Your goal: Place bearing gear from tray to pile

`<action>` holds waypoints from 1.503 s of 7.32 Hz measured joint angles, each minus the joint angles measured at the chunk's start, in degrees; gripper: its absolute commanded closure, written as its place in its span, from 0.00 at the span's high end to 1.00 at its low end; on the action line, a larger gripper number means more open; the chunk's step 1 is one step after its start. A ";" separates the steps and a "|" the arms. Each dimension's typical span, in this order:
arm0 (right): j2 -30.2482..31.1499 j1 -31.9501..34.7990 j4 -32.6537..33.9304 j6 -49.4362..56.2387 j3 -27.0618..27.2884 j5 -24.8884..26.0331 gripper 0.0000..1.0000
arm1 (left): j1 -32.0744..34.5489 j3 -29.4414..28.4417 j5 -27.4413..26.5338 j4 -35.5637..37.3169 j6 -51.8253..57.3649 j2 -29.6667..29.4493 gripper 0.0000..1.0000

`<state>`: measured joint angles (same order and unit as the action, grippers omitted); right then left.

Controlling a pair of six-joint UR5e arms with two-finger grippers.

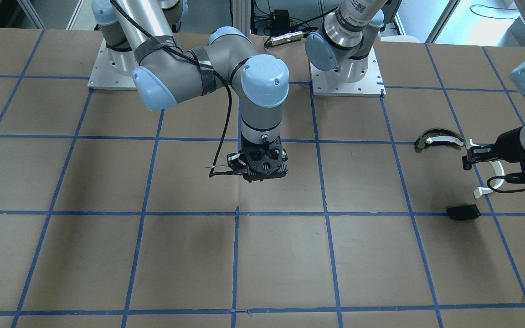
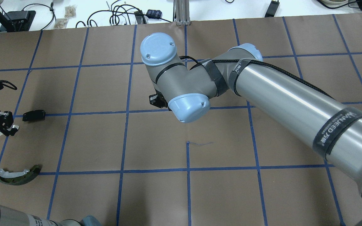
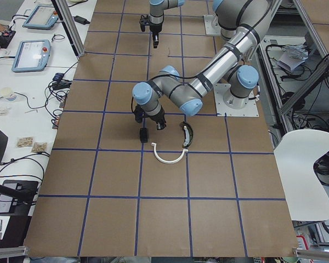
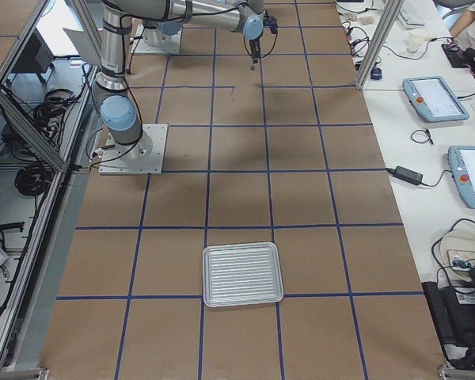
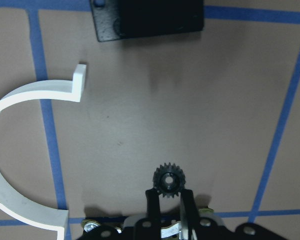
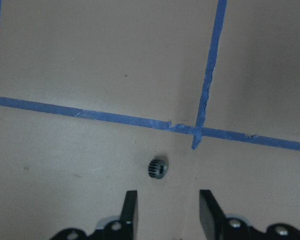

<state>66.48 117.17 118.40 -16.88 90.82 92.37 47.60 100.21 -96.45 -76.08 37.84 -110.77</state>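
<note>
Pinching the bearing gear (image 5: pixel 169 180) between the left jaws, nearly closed, tips pressed on its toothed rim at lower centre of the left wrist view (bore facing the camera). Held over the bench (image 5: pixel 190 115), amid the pile (image 1: pixel 462 212): white half-ring (image 5: pixel 40 91) at the left edge, flat black plate (image 5: pixel 147 20) at the top, both apart from the gear. Farther out, lower left of the overhead view, a dark curved piece with white strip (image 2: pixel 17 175), right at the half-ring's end. Over at the right jaws: partly open, gripping nothing, above a second small gear (image 6: pixel 157 168) lying just beside a blue tape crossing (image 6: pixel 197 131). Lower centre of the right-side view: the tray (image 4: pixel 243 274).
</note>
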 measured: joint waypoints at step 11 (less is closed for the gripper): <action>23.20 -26.82 -24.11 15.44 -0.95 -2.88 0.84 | -1.89 -0.30 0.20 0.58 -0.62 -4.67 1.00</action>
<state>89.68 90.35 94.29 -1.44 89.87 89.49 45.71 99.91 -96.25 -75.50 37.22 -115.43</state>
